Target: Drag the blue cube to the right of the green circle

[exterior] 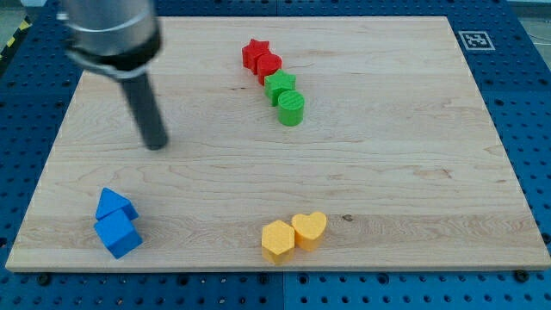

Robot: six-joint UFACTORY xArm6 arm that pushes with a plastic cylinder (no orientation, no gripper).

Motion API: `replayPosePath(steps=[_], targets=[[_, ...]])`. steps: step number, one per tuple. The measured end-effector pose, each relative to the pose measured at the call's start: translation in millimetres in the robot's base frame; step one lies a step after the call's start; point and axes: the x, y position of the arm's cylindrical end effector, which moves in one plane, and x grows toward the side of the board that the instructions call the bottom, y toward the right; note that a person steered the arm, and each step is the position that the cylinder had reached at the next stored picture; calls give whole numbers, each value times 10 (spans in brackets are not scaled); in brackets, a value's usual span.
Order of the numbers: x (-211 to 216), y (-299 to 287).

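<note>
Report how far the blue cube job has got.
Done: nothing yet. The blue cube sits at the view's bottom left, touching another blue block, far from the green circle. In hand: my tip is beyond the cube, apart from it. Left: the whole push to the circle's right.

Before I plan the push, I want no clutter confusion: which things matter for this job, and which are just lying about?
Job: blue cube; green circle; my tip, beyond the blue cube.

Lying about: second blue block; green star; two red blocks; two yellow blocks.
</note>
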Motion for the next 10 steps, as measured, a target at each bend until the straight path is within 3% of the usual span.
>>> replayPosePath(steps=[1, 2, 4, 7, 9, 10], targets=[[170, -658], [663, -1109], [1568, -911], [1359, 547], [1263, 741], [1063, 1132]])
